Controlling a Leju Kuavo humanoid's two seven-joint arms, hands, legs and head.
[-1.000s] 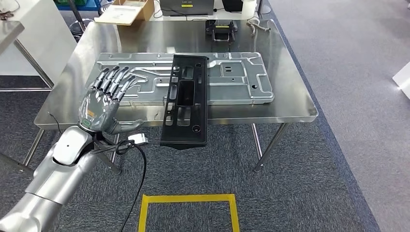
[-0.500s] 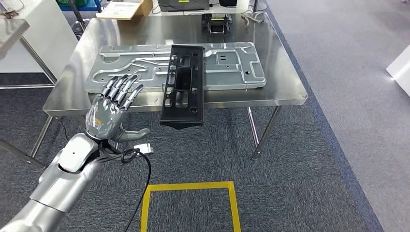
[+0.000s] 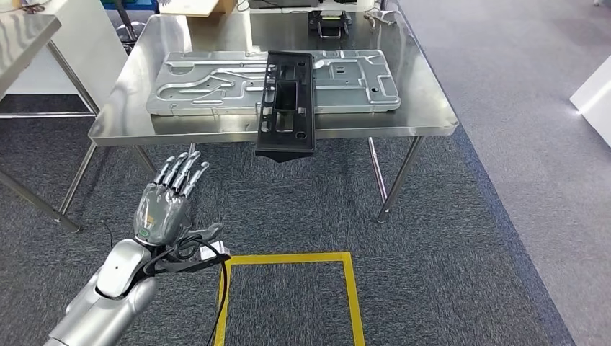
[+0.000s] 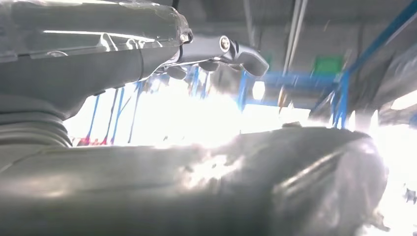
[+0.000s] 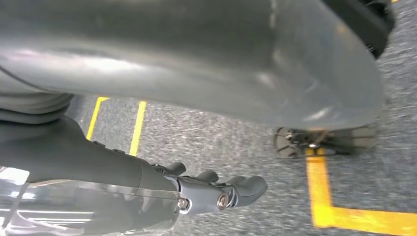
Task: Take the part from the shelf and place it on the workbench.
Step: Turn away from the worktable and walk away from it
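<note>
Your black part (image 3: 286,103) lies across the metal plate (image 3: 216,83) on the surface (image 3: 425,108), its near end overhanging the edge. Left hand (image 3: 167,205) is empty, fingers spread (above the carpet); right hand (image 5: 216,191) grasps nothing, fingers loosely curled.

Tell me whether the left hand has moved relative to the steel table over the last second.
Yes. The left hand has drawn back from the steel table: it was over the tabletop's near edge, and now hangs over the carpet in front of the table.

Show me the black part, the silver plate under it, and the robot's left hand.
black part (image 3: 287,101), head view, middle of the frame.
silver plate (image 3: 209,85), head view, ribbed left half.
left hand (image 3: 162,213), head view, back of the hand.
</note>
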